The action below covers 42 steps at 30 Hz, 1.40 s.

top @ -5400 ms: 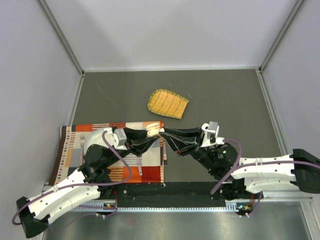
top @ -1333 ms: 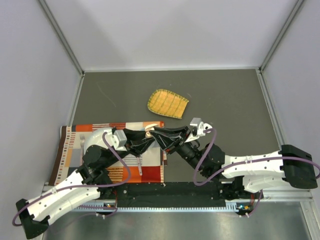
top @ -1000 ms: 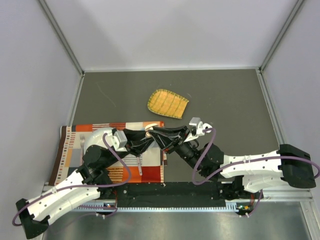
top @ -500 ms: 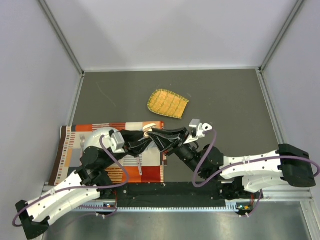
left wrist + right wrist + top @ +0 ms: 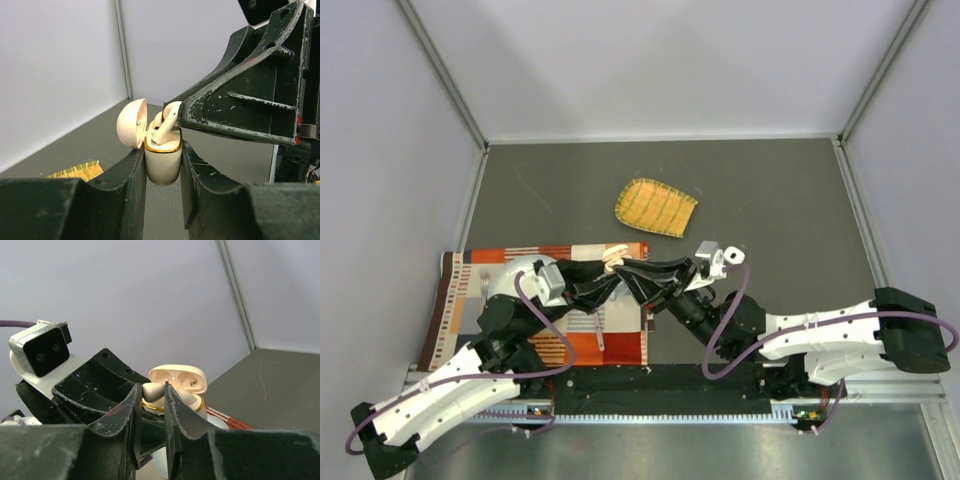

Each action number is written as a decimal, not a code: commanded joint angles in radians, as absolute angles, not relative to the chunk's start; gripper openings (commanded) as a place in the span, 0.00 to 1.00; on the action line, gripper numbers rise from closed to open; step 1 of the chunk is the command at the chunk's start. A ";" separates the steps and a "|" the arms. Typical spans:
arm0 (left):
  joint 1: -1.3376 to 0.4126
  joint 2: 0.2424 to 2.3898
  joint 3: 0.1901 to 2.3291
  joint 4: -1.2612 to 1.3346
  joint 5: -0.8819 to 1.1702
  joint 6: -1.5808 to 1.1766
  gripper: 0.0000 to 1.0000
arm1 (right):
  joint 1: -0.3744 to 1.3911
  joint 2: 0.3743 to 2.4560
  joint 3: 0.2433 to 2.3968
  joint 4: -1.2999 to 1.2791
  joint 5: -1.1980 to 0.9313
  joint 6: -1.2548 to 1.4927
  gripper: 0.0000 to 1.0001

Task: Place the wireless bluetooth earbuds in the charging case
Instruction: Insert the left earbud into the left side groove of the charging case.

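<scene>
My left gripper (image 5: pixel 163 165) is shut on the cream charging case (image 5: pixel 162 162), which has a gold rim and an open lid (image 5: pixel 131 123). I hold it up above the striped cloth. My right gripper (image 5: pixel 152 392) is shut on a cream earbud (image 5: pixel 154 391), whose stem slants into the case opening in the left wrist view (image 5: pixel 166 126). A second earbud (image 5: pixel 156 121) sits in the case behind it. In the top view both grippers meet at the case (image 5: pixel 613 260). The other earbuds are out of view.
A striped orange, white and brown cloth (image 5: pixel 460 275) lies under the left arm, with a fork (image 5: pixel 483 283) on it. A yellow woven mat (image 5: pixel 655 207) lies on the grey table further back. Grey walls enclose the table.
Both grippers have shifted slightly left and back with the case held between them. The right gripper has closed in on the case since the earliest frame.
</scene>
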<state>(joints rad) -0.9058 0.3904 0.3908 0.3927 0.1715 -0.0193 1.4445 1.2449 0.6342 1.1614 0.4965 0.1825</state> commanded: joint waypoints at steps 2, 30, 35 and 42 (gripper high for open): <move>-0.911 0.376 0.434 0.531 0.218 -0.009 0.00 | 1.453 1.258 0.660 1.085 0.548 0.130 0.00; -0.913 0.367 0.457 0.423 0.275 0.025 0.00 | 1.453 1.164 0.851 0.583 0.695 0.113 0.00; -0.911 0.359 0.451 0.433 0.255 0.020 0.00 | 1.453 1.152 0.830 0.574 0.684 0.152 0.00; -0.911 0.345 0.426 0.472 0.213 0.002 0.00 | 1.454 1.129 0.767 0.705 0.657 0.147 0.00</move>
<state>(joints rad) -0.9058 0.3695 0.3965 0.3206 0.2115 0.0174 1.4586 1.1542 0.8043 0.6628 0.6189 0.1658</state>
